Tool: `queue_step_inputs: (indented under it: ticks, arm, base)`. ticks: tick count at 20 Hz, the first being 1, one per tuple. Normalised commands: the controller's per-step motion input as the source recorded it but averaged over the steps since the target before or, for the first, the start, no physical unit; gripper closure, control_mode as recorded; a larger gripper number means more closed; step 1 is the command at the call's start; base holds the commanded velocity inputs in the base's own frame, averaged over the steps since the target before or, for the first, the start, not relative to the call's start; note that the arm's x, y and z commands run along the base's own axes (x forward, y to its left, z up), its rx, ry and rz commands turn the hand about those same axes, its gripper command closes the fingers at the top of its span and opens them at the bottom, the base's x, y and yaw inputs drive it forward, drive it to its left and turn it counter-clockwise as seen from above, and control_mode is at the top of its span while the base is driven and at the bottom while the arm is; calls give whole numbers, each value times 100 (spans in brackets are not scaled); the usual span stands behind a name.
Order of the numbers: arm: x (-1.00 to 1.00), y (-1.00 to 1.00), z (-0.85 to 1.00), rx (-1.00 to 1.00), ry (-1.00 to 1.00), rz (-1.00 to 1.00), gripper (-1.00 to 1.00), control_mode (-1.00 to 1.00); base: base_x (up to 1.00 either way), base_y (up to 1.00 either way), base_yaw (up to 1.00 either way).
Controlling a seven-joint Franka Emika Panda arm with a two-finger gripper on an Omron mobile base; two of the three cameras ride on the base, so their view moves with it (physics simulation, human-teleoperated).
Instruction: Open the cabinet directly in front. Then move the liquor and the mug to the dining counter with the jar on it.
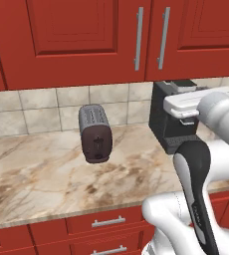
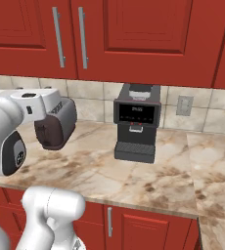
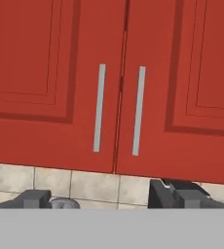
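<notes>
Fingers nearest lens in hand view, spread wide, holding nothing, well short of cabinet. Cabinet straight ahead, both doors shut, contents hidden; two vertical bar handles side by side at centre seam. Below it tiled backsplash, then marbled tabletop carrying toaster and black coffee machine, well apart. Red drawers under tabletop edge, shut.

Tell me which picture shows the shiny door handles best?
The hand view: the two handles of the cabinet stand whole, close and straight ahead. The left base view shows them smaller, near the top; the right base view shows them smaller, at a slant.
</notes>
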Motion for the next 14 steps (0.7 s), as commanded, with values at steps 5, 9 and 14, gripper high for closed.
queue_step_inputs:
  ticks: [5, 9, 14]
  arm:
    - [0, 26, 20, 0, -7, 0, -100, -100]
    - [6, 18, 29, 0, -7, 0, -100, -100]
    - [27, 0, 29, 0, -5, 0, -100, -100]
  base:
    - [0, 0, 0]
    - [0, 0, 0]
    - [0, 0, 0]
